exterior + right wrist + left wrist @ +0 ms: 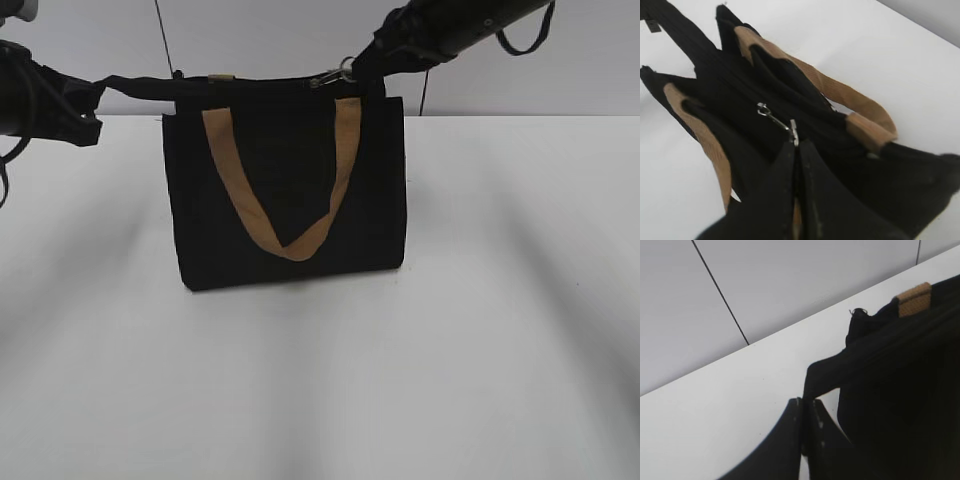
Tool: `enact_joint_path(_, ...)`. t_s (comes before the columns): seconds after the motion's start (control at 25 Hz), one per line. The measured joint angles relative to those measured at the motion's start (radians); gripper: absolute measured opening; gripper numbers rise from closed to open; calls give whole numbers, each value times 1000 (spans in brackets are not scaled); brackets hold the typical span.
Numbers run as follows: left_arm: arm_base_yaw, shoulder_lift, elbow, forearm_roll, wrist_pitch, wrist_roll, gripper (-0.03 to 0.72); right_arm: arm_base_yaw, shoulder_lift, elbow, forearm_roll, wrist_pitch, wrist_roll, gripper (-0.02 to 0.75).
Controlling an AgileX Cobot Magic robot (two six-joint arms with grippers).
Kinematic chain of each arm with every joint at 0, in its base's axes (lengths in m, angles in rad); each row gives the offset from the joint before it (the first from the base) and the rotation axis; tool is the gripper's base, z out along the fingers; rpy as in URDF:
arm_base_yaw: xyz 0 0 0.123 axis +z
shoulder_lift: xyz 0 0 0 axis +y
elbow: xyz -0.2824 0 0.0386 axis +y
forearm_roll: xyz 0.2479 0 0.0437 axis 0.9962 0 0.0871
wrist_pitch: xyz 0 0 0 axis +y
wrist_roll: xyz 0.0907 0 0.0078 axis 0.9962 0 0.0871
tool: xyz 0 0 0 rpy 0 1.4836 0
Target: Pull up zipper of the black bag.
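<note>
The black bag (290,190) stands upright on the white table, a tan strap (285,235) hanging down its front. My left gripper (92,112) is shut on the black fabric tab (825,375) at the bag's left end and holds it taut. My right gripper (365,65) is shut on the silver zipper pull (332,75) near the right end of the bag's top edge. In the right wrist view the pull and its ring (777,119) stick out from my closed fingertips (796,145) over the zipper line (740,95).
The bag sits near the table's far edge, with a grey wall (280,40) behind. Bare white tabletop (320,380) lies in front of and on both sides of the bag.
</note>
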Motion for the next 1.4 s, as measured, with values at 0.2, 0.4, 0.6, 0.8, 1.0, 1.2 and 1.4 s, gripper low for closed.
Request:
enact_joint_path(0.2, 0, 0, 0, -1, 2, 0, -4, -48, -38, 0, -71, 35, 25, -15)
enact_joint_path(0.4, 0, 0, 0, -11, -1, 0, -4, -39, -45, 0, -71, 47, 32, -15)
enact_joint_path(0.6, 3, 0, 0, -72, 4, -40, 92, 9, -51, 0, -66, 48, 34, 55)
enact_joint_path(0.8, -2, -1, 0, -100, 92, -148, 435, 21, -51, 0, -80, 117, 95, 410)
enact_joint_path(1.0, -102, -29, 0, -151, 325, -177, 516, 19, -56, 0, -185, 228, 219, 543)
enact_joint_path(1.2, -208, -85, 0, -192, 452, -179, 524, 21, -96, -4, -303, 306, 351, 552)
enact_joint_path(1.4, -265, -164, 0, -304, 543, -178, 524, 21, -147, -4, -382, 400, 473, 554)
